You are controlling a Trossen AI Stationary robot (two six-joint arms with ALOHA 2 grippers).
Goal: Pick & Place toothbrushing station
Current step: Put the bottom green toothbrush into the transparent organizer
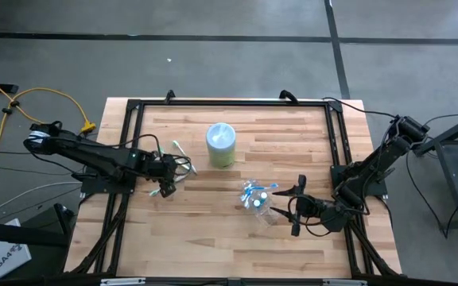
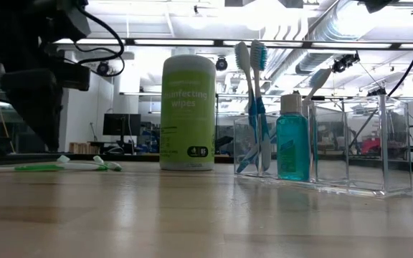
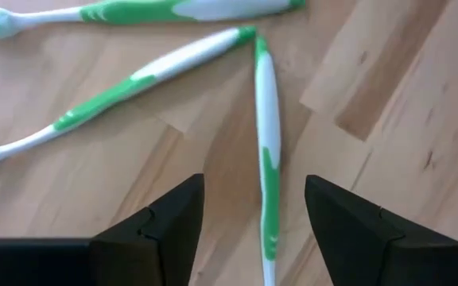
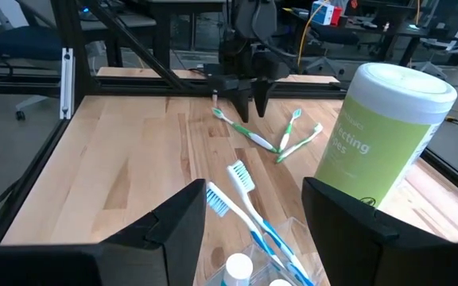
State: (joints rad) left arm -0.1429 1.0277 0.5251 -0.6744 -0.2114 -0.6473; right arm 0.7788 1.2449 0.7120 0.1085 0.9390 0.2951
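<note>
Three green-white toothbrushes (image 3: 149, 71) lie flat on the wooden table, left of centre (image 1: 177, 151). My left gripper (image 3: 253, 199) is open and points down over them (image 4: 250, 99). Its fingers stand on either side of one brush's handle (image 3: 267, 167) without touching it. A clear plastic container (image 1: 261, 202) stands on the table right of centre. It holds blue-white toothbrushes (image 2: 253, 100) upright and a teal white-capped bottle (image 2: 292, 143). My right gripper (image 1: 294, 208) is open and empty just right of the container, pointing at it (image 4: 253, 210).
A green disinfecting-wipes canister (image 1: 221, 145) stands upright at the table's middle, far of the container; it also shows in the low view (image 2: 187, 111). A black frame (image 1: 229, 102) rims the table. Bare wood lies along the near edge (image 1: 213, 254).
</note>
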